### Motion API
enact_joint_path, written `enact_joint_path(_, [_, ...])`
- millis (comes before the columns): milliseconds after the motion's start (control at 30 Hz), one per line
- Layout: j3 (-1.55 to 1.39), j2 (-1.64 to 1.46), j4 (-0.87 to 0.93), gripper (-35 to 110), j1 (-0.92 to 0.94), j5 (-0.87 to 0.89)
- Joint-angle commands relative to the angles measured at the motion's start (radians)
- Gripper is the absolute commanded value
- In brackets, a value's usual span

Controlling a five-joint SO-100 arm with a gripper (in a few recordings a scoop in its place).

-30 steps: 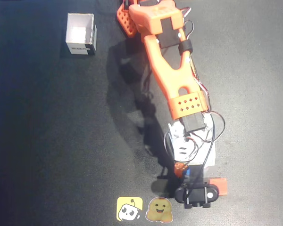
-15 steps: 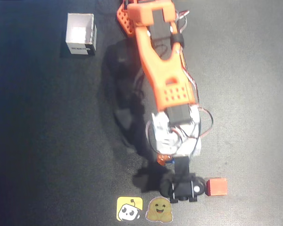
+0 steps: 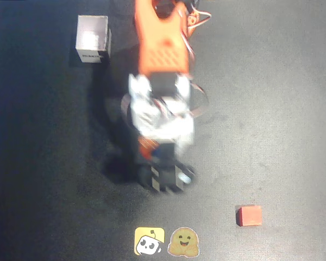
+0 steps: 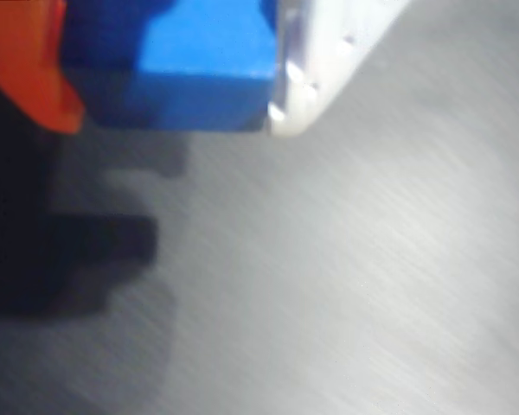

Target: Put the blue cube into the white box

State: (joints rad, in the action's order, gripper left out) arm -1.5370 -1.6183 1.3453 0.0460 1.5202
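The dark bench looks matte and plain. In the wrist view the tool clenches the blue cube between its fingers, above the bench. The orange arm reaches down the overhead picture, right of the white box; the red cube lies well away from this box.

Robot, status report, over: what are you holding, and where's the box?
Gripper shut on blue cube, lifted off the mat. White box at upper left in the overhead view, nothing inside. Red cube lies well aside.
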Motion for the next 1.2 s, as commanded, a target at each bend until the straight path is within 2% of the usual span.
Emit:
enact_joint_path(0, [-0.109,-0.187,-0.009,0,0.074,-0.054])
enact_joint_path(533, [-0.598,-0.815,0.048,0,0.538,-0.307])
enact_joint_path(967, [-0.695,-0.922,0.127,0,0.933,-0.431])
enact_joint_path(1167, [-0.77,-1.052,0.181,0,1.04,-0.463])
